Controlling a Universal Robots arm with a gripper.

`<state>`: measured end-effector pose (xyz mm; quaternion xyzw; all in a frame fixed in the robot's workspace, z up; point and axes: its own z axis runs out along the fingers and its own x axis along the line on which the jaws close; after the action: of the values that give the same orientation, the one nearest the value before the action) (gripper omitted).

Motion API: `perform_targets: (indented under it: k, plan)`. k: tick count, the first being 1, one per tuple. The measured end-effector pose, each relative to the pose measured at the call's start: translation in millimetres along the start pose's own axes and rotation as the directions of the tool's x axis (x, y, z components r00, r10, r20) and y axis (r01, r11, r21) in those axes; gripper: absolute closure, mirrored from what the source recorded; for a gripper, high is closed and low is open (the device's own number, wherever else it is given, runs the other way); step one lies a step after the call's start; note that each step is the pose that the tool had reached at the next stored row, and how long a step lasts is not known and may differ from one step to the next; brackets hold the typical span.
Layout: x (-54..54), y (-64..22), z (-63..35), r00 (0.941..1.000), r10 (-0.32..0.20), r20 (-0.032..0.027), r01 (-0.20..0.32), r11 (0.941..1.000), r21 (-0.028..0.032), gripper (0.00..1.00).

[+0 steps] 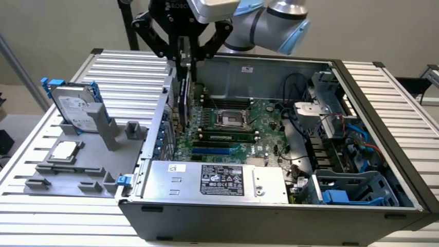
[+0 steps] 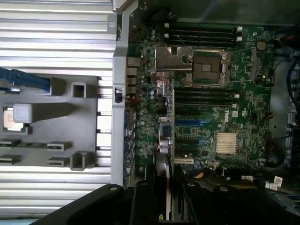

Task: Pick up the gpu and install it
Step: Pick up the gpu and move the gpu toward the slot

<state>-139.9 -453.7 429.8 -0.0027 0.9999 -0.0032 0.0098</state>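
The claw [image 1: 186, 60] is closed on the top edge of the gpu [image 1: 183, 100], and the card stands upright. It is over the motherboard [image 1: 237, 131], beside the wall of the case [image 1: 274, 218] on the exterior view's left.

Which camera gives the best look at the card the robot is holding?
The exterior view: the gpu hangs upright from the jaws, its dark face showing along its length above the motherboard. The wrist view looks down its edge, so it is just a thin grey strip between the jaws.
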Motion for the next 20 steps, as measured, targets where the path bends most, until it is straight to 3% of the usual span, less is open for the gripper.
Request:
perform_targets:
  k: [11,17,20]
  plan:
    - [-49.7,3.4,9.6,1.0000,0.000,-0.0035,0.000,0.9997,0.0257,0.73]
    - [-75.4,9.9,15.9,1.0000,-0.001,-0.0035,0.001,0.9990,0.0445,0.73]
    - [-86.4,14.8,19.7,1.0000,-0.001,-0.0035,0.001,0.9987,0.0504,0.73]
